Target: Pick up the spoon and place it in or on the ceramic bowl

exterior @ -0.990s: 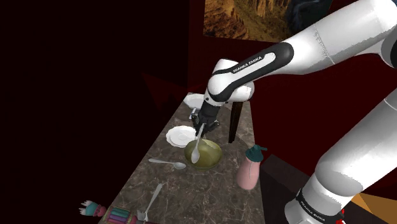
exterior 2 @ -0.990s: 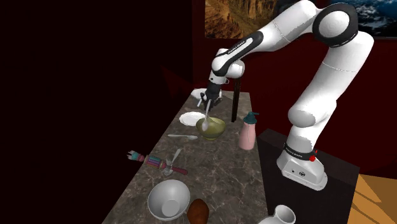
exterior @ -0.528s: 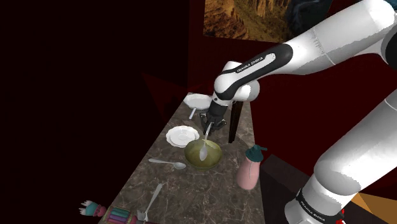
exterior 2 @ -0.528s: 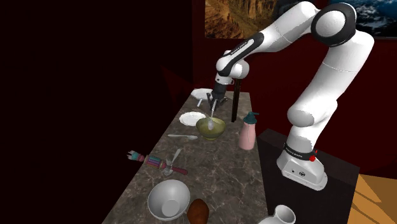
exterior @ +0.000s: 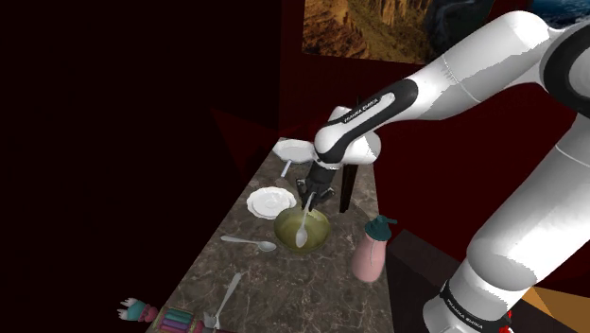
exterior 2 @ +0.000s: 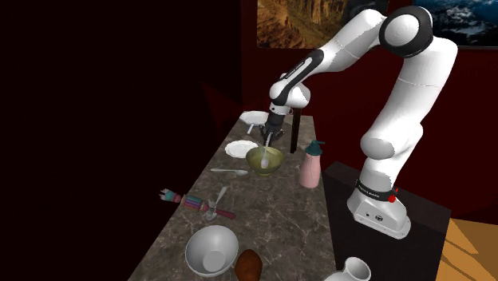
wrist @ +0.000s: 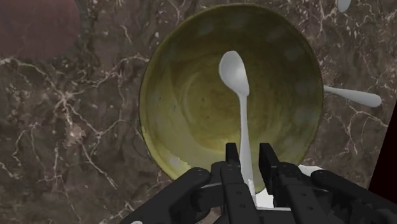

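A pale grey spoon (wrist: 233,71) points head-down from my black gripper (wrist: 249,153), which is open around its handle. Right under it stands the olive-green bowl (wrist: 184,95) on the dark marble counter, and the spoon's head sits over the bowl's hollow. In the shoulder view the gripper (exterior: 313,193) hovers just above the bowl (exterior: 321,227), with the spoon (exterior: 302,227) reaching down into it. The second exterior view gives the same: gripper (exterior 2: 269,140), spoon (exterior 2: 264,155), bowl (exterior 2: 276,162). Whether the spoon's head touches the bowl's bottom I cannot tell.
Beside the bowl lie a white plate (exterior: 271,201) and a second spoon (exterior: 251,243); another white dish (exterior: 293,149) sits farther back. A pink bottle (exterior: 370,254) and a dark upright post (exterior: 350,184) stand close. Nearer the counter's front are a fork (exterior: 225,298), a colourful toy (exterior: 156,314) and a large white bowl (exterior 2: 211,250).
The gripper has carried the spoon toward the shoulder view's right, from the bowl's rim to over its middle, and sunk a little. Its fingers have opened and let go of the spoon.
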`<state>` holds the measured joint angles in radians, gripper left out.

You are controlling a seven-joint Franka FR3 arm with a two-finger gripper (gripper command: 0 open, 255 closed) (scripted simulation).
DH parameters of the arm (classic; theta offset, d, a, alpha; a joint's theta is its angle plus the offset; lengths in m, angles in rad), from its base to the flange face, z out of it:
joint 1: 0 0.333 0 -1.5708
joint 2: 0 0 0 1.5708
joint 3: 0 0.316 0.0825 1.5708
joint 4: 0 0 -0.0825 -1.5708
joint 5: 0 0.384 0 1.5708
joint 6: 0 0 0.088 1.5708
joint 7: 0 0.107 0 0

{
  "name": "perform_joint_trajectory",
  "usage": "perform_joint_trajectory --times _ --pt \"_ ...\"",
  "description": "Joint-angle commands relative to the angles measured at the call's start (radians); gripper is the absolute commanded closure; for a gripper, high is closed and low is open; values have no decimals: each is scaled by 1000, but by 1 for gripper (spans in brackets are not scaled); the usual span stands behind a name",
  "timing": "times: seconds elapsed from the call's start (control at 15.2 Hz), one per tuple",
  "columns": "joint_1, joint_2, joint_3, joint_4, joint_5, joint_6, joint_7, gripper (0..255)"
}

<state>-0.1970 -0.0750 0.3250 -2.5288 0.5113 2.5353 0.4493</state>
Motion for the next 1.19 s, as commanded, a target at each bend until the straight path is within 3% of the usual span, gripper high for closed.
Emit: perform_joint_trajectory --times 0.0,0.2,0.66,0.73,1.06,1.12 --pt "2 26 2 -5 8 29 -11 255" --pt "6 68 5 -11 21 77 -30 255" --pt "6 68 5 -11 21 77 -30 255" --pt "6 68 5 -10 21 76 -30 0" --pt "6 68 5 -11 21 77 -30 0" --pt "0 32 -1 -11 14 39 -25 0"
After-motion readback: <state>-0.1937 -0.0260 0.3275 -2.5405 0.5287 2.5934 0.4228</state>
